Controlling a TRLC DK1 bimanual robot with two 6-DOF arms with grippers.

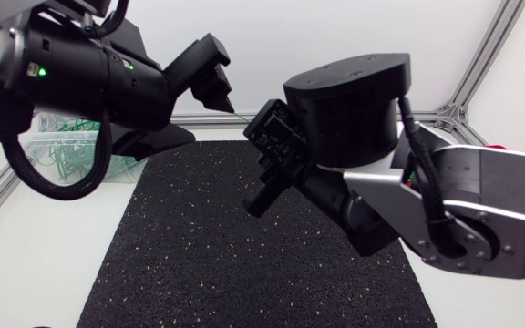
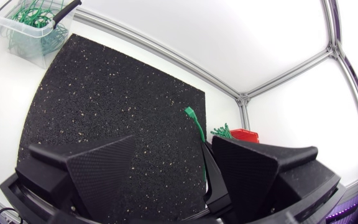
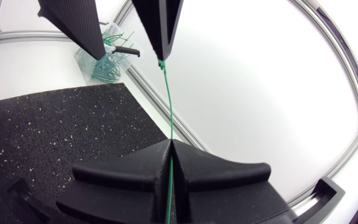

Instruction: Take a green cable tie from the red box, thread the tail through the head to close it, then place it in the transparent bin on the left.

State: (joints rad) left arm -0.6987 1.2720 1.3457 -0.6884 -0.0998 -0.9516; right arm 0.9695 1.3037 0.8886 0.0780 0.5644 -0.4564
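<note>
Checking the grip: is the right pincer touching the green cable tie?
Touching. Right wrist view: right pincer closed on the green cable tie, a finger on each side.

Black speckled mat (image 1: 244,255) on a white table (image 1: 35,264).

Laid flat across the middle of the tabletop, dark and matte, flecked all over with small pale specks. Far edge straight and just short of an aluminium rail (image 1: 199,117) running along the table's back border; near edge cut off at the lower limit of the head view. Bare white tabletop showing in strips down both long sides of the mat and in a narrow band between mat and rail. At the back right, a corner joint (image 1: 447,111) tying that rail to further rails, one slanting upward, one running forward along the table's right side.
</note>
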